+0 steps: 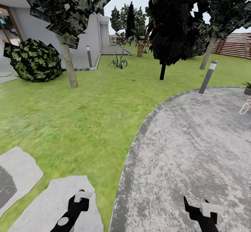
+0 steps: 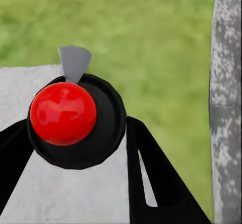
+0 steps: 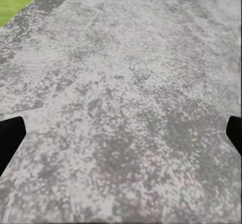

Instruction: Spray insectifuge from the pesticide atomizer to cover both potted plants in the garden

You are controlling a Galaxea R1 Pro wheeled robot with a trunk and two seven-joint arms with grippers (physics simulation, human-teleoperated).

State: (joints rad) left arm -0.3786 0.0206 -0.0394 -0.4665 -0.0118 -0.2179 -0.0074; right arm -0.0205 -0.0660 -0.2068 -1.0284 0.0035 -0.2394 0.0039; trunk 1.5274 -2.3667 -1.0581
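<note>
Pesticide atomizer [image 2: 63, 114] between clenched left fingers [image 2: 135, 156]; right fingers [image 3: 7, 139] released above patio [image 3: 126, 82].

Stone patio [image 1: 195, 148] ahead on the right is open, lawn [image 1: 76, 113] on the left too. Obstacles: leaning bollard light [image 1: 207, 77] at patio's far edge, tree trunk [image 1: 68, 64] and bush [image 1: 33, 60] far left.

text: none legible; labels: none; numbers: none; signs: none
</note>
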